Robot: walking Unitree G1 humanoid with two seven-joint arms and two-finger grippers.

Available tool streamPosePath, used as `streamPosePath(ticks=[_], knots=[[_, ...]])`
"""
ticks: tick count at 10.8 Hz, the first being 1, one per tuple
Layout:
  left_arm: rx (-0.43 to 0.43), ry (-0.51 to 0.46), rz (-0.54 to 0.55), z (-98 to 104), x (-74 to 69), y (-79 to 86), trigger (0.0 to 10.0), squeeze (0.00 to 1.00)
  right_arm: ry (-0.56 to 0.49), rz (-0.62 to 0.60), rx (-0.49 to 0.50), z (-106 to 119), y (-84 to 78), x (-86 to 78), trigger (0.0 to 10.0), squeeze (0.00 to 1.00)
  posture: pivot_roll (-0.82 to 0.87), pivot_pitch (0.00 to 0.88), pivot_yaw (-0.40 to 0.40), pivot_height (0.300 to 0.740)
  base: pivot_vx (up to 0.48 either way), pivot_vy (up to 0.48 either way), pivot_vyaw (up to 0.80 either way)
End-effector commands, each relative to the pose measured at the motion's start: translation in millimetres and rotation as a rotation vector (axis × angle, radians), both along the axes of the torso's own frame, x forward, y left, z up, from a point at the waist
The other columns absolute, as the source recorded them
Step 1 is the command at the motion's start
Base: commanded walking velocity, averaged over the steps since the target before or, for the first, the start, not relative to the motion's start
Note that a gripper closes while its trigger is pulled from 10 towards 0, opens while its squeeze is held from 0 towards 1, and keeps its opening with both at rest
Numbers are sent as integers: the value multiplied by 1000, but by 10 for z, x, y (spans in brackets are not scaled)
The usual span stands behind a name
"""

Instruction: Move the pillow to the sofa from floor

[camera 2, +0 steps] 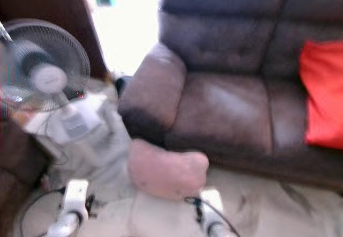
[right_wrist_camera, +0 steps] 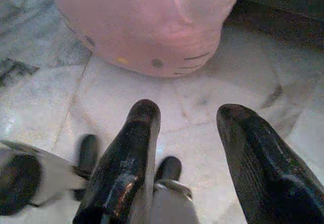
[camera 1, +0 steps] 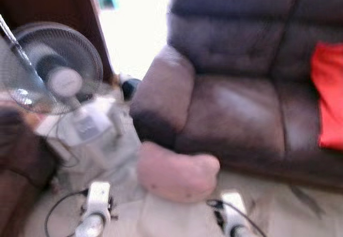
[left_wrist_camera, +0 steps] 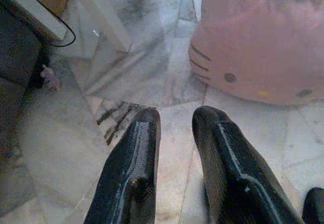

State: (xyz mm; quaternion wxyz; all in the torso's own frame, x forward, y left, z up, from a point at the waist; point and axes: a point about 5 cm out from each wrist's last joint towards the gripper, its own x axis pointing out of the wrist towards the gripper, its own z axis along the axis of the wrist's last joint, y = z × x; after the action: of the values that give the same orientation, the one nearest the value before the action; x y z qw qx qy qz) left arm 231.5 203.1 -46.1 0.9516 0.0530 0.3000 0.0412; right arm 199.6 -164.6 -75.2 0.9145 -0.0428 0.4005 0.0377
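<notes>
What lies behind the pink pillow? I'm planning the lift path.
Behind the pink pillow stands the brown sofa, its armrest and seat front. The floor strip between them is hidden.

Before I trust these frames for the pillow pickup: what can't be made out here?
- Pink pillow: blurred in both eye views; its top is cut off in the right wrist view.
- Red cushion: cropped by the frame's right edge.
- Left gripper and right gripper: fingers apart, nothing held.

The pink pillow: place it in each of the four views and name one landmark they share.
Left eye view: pink pillow on the floor, lower centre, before the brown sofa.
Right eye view: lower centre, left of middle.
Left wrist view: upper right, beyond the left gripper.
Right wrist view: top centre, beyond the right gripper.
Shared landmark: the pale marble floor.
</notes>
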Motion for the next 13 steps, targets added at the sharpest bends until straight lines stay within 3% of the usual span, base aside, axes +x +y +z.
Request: streamPosePath(ticks=[1,3,8,13], knots=[[12,16,11,-21,-47,64,10000,0,5,12,12,-6,71,-1,10000,0,176,149,6,740,0,296,0],[14,11,5,-14,-37,59,10000,0,6,13,13,-7,77,-2,10000,0,176,148,7,740,0,296,0],[6,22,-42,-31,-43,-8,10000,0,4,7,15,-6,69,-2,10000,0,176,156,7,740,0,0,0],[-4,24,-12,-23,-30,22,10000,0,2,4,15,-2,64,5,10000,0,175,159,5,740,0,119,0]])
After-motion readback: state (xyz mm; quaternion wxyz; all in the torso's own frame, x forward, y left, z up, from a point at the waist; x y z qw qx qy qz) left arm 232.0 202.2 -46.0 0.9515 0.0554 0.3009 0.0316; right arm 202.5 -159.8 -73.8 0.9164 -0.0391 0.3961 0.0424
